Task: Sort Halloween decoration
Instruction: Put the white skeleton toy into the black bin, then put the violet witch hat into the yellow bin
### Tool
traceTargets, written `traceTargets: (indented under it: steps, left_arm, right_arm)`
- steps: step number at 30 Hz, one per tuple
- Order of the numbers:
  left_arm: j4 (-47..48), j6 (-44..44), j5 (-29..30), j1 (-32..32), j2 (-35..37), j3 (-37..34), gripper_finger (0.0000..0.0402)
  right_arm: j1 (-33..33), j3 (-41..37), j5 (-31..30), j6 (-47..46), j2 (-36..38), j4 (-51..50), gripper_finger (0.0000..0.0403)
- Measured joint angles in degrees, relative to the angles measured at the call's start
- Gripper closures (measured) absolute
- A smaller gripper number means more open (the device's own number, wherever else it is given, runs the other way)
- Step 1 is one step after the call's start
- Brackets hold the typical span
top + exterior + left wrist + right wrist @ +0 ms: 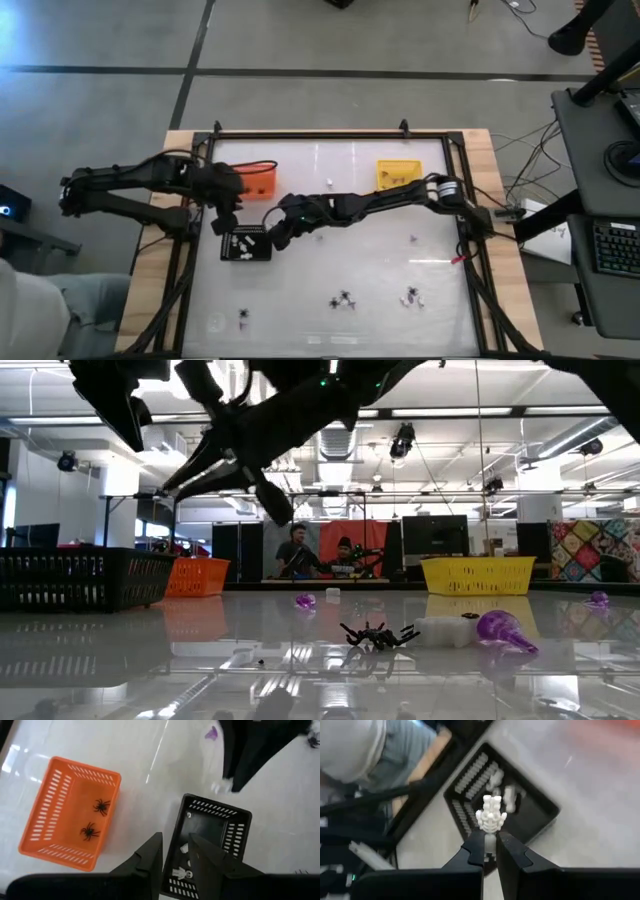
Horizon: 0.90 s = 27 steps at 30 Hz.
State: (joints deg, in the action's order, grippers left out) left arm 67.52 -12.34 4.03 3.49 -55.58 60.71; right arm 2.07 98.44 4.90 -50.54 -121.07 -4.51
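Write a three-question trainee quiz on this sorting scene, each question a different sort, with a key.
1. True or false: the right gripper is shut on a white skeleton.
2. Which tray lies beneath that gripper? A orange tray B black tray C yellow tray
3. Fill in: the orange tray holds two black ____.

Key: 1 true. 2 B, the black tray, which already holds white pieces. 3 spiders. The left gripper waits open above the black tray.
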Motion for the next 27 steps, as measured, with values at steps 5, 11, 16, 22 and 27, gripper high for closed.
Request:
traceTargets:
  steps: [5,11,16,22,27]
  left_arm:
    - [-0.4,2.5,0.1,0.0,1.3,-0.1,0.0326]
    - [-0.4,3.9,0.1,0.0,1.8,-0.2,0.0326]
    - [-0.6,4.8,0.1,0.0,2.0,-0.9,0.0326]
    - [-0.9,4.8,0.1,0.0,2.3,-3.9,0.0326]
    - [-1.1,4.8,0.0,0.0,2.3,-6.4,0.0326]
  right_arm:
    - [0.1,7.6,3.2,-0.6,-6.1,-2.1,0.0390]
    - [0.0,16.4,4.1,0.3,-10.5,-8.5,0.0390]
    - [0.0,19.5,4.2,0.7,-12.8,-9.2,0.0383]
    - [0.0,19.9,4.1,1.5,-13.1,-8.9,0.0333]
    - [-0.2,19.8,4.1,1.7,-13.1,-9.1,0.0295]
